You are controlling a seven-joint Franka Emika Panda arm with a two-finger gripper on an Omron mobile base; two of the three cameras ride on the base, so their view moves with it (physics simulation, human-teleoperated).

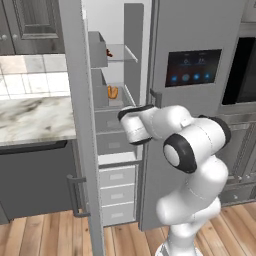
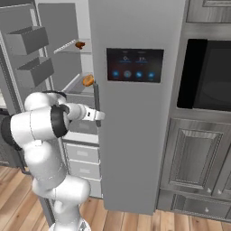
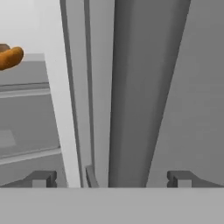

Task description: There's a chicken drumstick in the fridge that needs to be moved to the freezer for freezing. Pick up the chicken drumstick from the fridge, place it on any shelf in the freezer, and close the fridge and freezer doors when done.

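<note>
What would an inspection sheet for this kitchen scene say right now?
Surface: clear shelf high in the freezer, carrying the drumstick.
Job's things: drumstick on that shelf; freezer door open; fridge door slightly ajar.
Clutter: orange food on the shelf below.
Tool: tool open, at the fridge door's edge.
Cables: nothing seen.
Surroundings: marble counter, oven, wood floor.
</note>
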